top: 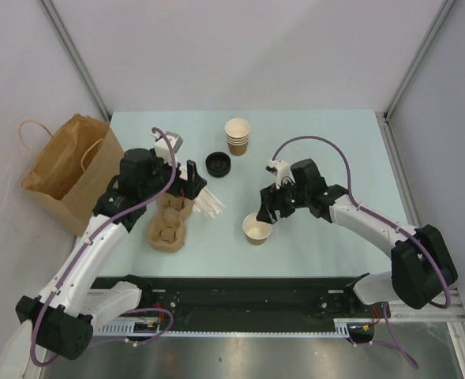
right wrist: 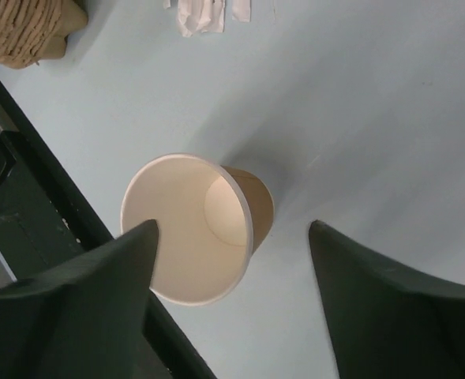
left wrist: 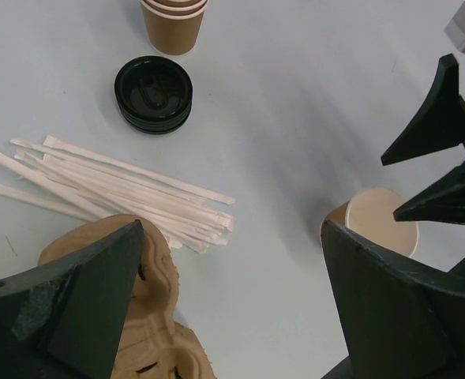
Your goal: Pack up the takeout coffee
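No lidded coffee cup shows in any view. One lidless tan paper cup (top: 256, 229) stands upright on the pale blue table; it also shows in the right wrist view (right wrist: 196, 229) and the left wrist view (left wrist: 382, 221). My right gripper (top: 271, 209) is open and empty just above it (right wrist: 232, 260), with one finger (right wrist: 114, 276) over the cup's mouth and the other clear of it. A stack of black lids (top: 218, 164) (left wrist: 153, 93) lies at mid-table. My left gripper (top: 193, 188) is open and empty (left wrist: 232, 304), hovering between the moulded cup carrier (top: 169, 223) and the straws.
A stack of lidless tan cups (top: 238, 136) stands at the back. Wrapped straws (top: 210, 204) (left wrist: 114, 189) lie beside the carrier (left wrist: 137, 316). A large brown paper bag (top: 66, 170) stands open at the table's left edge. The black base rail (top: 232, 304) runs along the near edge.
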Robot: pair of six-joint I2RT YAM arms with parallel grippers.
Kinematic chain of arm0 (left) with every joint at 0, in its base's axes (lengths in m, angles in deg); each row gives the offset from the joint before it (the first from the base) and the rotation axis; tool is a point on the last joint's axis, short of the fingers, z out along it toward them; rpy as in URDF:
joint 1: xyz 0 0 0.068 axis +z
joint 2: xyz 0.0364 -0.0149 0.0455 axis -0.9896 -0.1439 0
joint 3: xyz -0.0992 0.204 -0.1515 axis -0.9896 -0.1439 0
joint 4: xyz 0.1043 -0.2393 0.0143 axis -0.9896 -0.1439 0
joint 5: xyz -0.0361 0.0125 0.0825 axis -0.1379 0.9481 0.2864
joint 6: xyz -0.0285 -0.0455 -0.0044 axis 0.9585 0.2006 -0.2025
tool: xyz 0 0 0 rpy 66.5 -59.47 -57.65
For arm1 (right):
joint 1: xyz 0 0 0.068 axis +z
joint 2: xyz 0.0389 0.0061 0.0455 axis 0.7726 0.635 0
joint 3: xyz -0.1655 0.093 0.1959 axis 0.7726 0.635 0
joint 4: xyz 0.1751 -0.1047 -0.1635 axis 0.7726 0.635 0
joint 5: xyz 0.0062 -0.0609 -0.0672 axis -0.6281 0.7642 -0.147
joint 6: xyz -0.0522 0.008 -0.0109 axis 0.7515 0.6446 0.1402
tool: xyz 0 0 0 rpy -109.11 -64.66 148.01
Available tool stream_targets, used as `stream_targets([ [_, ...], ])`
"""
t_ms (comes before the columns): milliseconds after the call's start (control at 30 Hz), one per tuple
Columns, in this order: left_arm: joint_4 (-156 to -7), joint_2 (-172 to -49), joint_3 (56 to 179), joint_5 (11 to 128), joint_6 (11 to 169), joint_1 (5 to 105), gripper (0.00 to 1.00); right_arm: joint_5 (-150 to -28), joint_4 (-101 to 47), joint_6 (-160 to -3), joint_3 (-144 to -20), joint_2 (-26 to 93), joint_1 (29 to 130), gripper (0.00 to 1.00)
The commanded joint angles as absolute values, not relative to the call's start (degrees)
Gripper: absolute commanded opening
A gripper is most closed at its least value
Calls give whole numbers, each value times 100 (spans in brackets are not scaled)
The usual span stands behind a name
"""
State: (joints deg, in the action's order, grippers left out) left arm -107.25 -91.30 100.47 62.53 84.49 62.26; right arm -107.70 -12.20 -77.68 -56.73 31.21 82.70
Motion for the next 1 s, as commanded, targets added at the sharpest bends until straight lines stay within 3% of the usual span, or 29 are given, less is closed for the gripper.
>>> stream_targets([
  [0,-10758,-9574,10731,6373,8160,6265,99,-11041,-1218,-7900,-6056,2689,7864,91],
  [67,-10846,-9821,11046,6443,8028,6265,100,-11200,-1139,-7996,-6293,2609,7696,100],
  [200,-10960,-10645,11583,6515,7669,6265,100,-11104,-1033,-8032,-6662,2486,7449,100],
  [333,-11110,-11411,12154,5830,6904,6257,99,-10473,-1006,-7848,-6935,2555,7326,100],
  [500,-11723,-12694,13340,5829,6243,6230,86,-10137,-1033,-7882,-7181,2740,7256,100],
  [533,-11830,-13079,13725,5750,6199,6230,78,-10119,-1024,-7883,-7208,2758,7256,100],
  [633,-12015,-13583,14071,5557,6173,6222,67,-10066,-1015,-7891,-7322,2846,7194,100],
  [967,-11910,-14805,14397,5740,6155,6072,60,-10681,-936,-8296,-7410,3092,6509,100],
])
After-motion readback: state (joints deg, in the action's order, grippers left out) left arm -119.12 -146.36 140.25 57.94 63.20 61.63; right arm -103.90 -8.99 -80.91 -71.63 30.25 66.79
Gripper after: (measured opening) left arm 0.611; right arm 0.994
